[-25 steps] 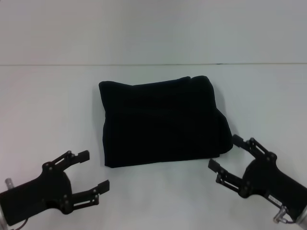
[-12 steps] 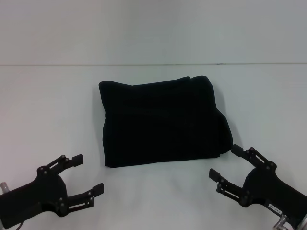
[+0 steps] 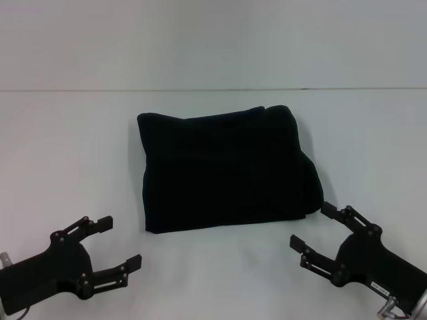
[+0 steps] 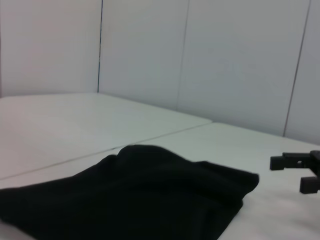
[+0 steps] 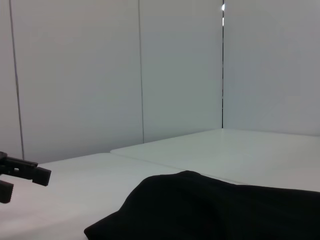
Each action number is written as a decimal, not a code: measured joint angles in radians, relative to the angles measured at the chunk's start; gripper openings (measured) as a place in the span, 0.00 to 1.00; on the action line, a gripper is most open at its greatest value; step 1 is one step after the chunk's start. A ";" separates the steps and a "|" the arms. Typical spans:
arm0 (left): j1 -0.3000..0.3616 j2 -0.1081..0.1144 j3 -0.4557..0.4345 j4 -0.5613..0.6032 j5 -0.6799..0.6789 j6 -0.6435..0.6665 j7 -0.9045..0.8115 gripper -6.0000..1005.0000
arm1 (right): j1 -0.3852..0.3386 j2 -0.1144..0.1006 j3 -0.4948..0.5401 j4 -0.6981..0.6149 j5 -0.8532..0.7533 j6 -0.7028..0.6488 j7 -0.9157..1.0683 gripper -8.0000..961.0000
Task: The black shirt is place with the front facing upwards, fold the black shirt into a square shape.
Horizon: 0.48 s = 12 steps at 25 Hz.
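The black shirt (image 3: 227,168) lies folded into a thick, roughly square bundle on the middle of the white table; no lettering or tag shows. It also fills the low part of the left wrist view (image 4: 125,200) and of the right wrist view (image 5: 220,207). My left gripper (image 3: 119,241) is open near the table's front left, apart from the shirt. My right gripper (image 3: 312,227) is open at the front right, just off the shirt's near right corner, holding nothing.
The white table (image 3: 73,153) has a seam line running across it behind the shirt. White wall panels stand beyond. The right gripper's fingers (image 4: 295,162) show far off in the left wrist view, and the left gripper's fingers (image 5: 22,171) in the right wrist view.
Both grippers have come down a little, nearly in place beside the folded shirt, staying open. The shirt has not moved.
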 joint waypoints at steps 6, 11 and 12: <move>-0.001 0.003 -0.019 0.004 0.002 -0.006 -0.047 0.94 | 0.034 0.002 -0.032 0.001 -0.005 0.005 0.003 0.94; -0.001 0.006 -0.021 0.002 0.004 -0.012 -0.045 0.94 | 0.044 0.003 -0.038 0.002 -0.009 0.019 0.008 0.94; -0.001 0.006 -0.020 0.003 0.008 -0.013 -0.043 0.94 | 0.044 0.003 -0.038 0.002 -0.009 0.020 0.009 0.94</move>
